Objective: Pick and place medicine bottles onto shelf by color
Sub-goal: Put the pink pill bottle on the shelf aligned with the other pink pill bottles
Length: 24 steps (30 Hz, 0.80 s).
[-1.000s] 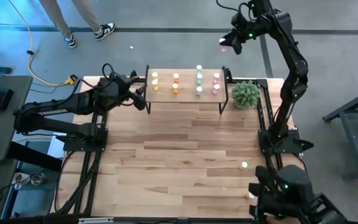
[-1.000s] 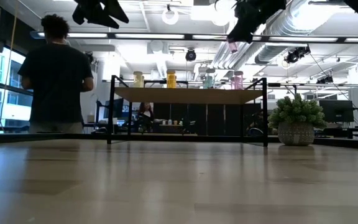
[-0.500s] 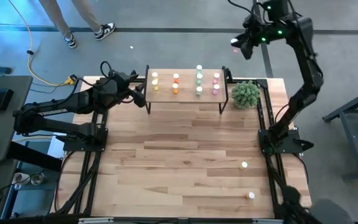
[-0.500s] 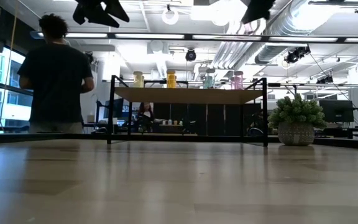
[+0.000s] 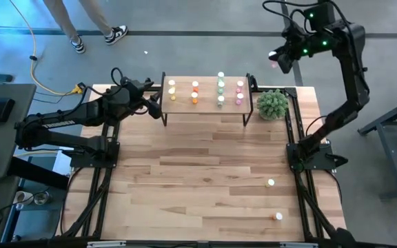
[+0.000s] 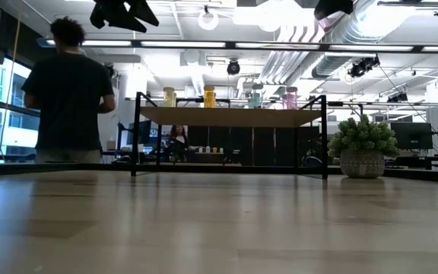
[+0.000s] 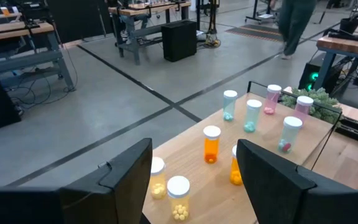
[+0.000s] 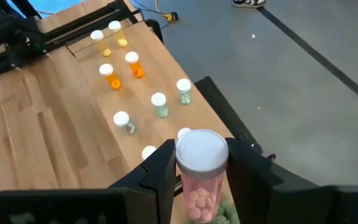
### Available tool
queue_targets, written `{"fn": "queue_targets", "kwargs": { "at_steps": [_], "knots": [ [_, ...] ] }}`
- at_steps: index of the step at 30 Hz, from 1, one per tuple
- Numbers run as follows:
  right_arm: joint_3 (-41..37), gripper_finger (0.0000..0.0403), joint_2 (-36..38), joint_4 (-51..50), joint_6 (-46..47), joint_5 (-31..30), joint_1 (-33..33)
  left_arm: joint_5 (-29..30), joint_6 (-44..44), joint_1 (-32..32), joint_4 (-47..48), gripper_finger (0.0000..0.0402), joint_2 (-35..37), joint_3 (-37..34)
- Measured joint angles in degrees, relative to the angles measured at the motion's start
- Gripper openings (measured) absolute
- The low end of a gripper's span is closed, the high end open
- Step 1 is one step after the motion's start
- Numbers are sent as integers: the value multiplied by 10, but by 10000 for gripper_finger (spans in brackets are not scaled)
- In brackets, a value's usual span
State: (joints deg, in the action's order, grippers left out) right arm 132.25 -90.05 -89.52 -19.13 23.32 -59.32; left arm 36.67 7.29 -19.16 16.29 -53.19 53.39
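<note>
While raised beyond the desk's (image 5: 205, 158) far right corner, right jaws (image 8: 194, 168) clenched on pink bottle (image 8: 199, 177). Left jaws (image 7: 194, 180) released, just beside shelf (image 5: 205, 109) carrying nine bottles.

A large light-wood table (image 5: 198, 179) is seen from above, framed by black rails. Near its far edge a small raised shelf (image 5: 205, 109) on thin black legs is set, and just beside the shelf's right end a green plant ball (image 5: 272, 104) is placed. On the shelf, white-capped medicine bottles (image 5: 220, 88) are ranged in columns: yellow, orange, green, pink. Two further bottles are left on the tabletop near its right edge, a pale one (image 5: 271, 183) and an orange one (image 5: 278, 216).
</note>
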Motion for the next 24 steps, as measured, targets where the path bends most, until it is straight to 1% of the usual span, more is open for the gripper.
{"fn": "queue_targets", "kwargs": {
  "at_steps": [2,4,6,9,11,15,18,20,22,24],
  "knots": [
    [0,113,6,-1,14,-7,7,0,0,0,0,225,0,0],
    [0,113,14,6,38,-30,18,0,0,0,0,225,0,0],
    [0,113,24,18,71,-78,36,0,0,0,0,225,0,0],
    [0,113,36,19,110,-183,77,0,0,0,-3,225,0,0],
    [0,113,46,18,128,-232,107,0,0,0,-7,225,0,0],
    [0,113,67,7,146,-267,160,-11,0,0,-11,225,0,0],
    [-6,113,84,-3,170,-320,200,-24,0,0,-11,225,0,0],
    [-52,112,116,6,183,-357,230,-32,0,0,-11,225,0,0],
    [-130,113,160,45,205,-390,256,-35,0,0,-12,225,0,0],
    [-222,113,210,93,219,-406,277,-35,0,0,-11,225,0,0]
  ]
}}
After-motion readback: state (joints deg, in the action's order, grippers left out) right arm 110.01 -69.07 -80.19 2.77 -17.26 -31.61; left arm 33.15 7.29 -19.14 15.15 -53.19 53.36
